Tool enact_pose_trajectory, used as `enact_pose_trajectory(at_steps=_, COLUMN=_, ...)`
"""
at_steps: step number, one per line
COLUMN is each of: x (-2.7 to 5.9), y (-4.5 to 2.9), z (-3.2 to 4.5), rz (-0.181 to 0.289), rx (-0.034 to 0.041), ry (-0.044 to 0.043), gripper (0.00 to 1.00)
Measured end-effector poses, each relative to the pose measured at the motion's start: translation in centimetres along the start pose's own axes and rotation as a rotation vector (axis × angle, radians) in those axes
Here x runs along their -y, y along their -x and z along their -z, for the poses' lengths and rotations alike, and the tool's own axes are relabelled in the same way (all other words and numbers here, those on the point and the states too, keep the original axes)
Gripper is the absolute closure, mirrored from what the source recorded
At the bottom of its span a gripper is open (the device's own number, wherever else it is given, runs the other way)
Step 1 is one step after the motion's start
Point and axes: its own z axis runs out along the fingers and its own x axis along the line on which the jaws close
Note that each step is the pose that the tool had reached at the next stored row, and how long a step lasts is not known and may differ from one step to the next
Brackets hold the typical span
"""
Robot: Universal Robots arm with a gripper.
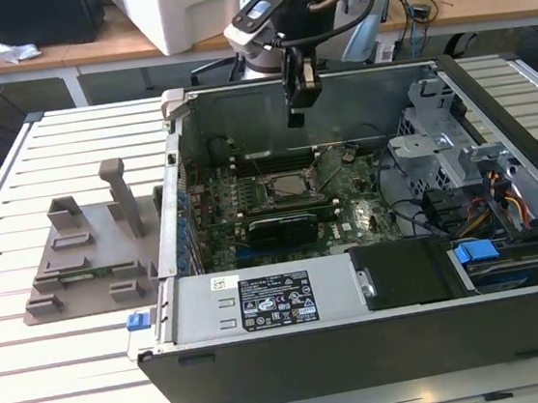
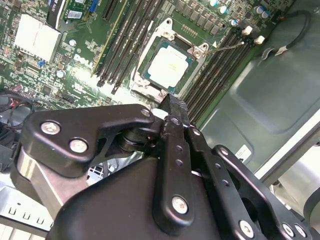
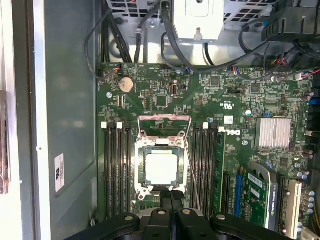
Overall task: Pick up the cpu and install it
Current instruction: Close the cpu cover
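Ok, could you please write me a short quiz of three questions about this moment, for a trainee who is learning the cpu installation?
1. True or false: the gripper holds the cpu up in the air.
2. Where does the cpu lie? A: in the socket of the motherboard; B: on the grey holder beside the case; C: on the table slats.
3. Fill in: the gripper's fingers are ____ (open or shut).
Key: 1 false; 2 A; 3 shut.
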Motion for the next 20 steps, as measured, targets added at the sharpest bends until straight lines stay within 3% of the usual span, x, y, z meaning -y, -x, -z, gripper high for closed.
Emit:
enact_pose_trajectory(at_steps=1, x=-0.04, y=0.00, z=-0.01, rz=0.002, rx=-0.0225, ry=0.0005, gripper=0.89)
enact_pose_trajectory(at_steps=2, x=-0.04, y=0.00, z=-0.01, rz=0.003, rx=-0.0278, ry=0.0006, gripper=0.89)
enact_pose_trajectory(at_steps=8, x=-0.74, y=0.01, z=-0.01, rz=0.008, rx=-0.0275, ry=-0.0010, gripper=0.89)
enact_pose_trajectory(at_steps=10, x=-1.89, y=0.03, z=0.06, rz=0.008, rx=-0.0276, ry=-0.0021, gripper=0.89)
enact_pose_trajectory(at_steps=15, x=-3.05, y=0.03, z=0.14, rz=0.008, rx=-0.0271, ry=-0.0023, gripper=0.89)
enact_pose_trajectory(at_steps=20, x=-5.02, y=-0.05, z=0.27, rz=0.008, rx=-0.0263, ry=-0.0031, gripper=0.89)
